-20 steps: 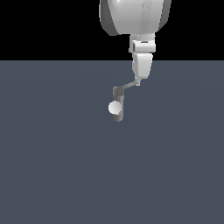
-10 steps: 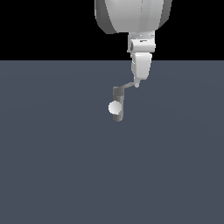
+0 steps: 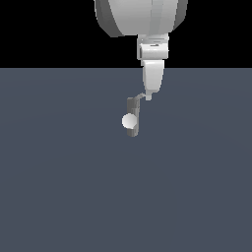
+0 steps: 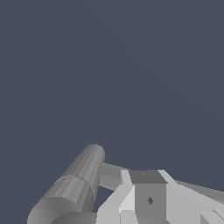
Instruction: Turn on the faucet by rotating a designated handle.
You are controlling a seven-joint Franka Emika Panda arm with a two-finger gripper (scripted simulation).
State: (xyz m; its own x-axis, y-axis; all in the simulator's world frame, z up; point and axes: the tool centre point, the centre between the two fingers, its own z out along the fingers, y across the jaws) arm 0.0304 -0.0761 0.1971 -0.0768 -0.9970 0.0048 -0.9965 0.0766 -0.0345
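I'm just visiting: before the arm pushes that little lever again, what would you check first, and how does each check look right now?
1. Gripper at the handle: ok, its tip meets the lever's outer end.
2. Jaws open or shut: cannot tell.
3. Faucet upright: ok.
4. Handle in the wrist view: ok, beside the fingers.
5. Floor around the faucet free of other things: ok.

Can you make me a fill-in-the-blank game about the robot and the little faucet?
1. The round ball on the front of the faucet is ____ in colour.
2. The gripper reaches the handle from ____.
3. In the exterior view, the handle sticks out from the post's top toward the view's ____.

Missing words: white; above; right
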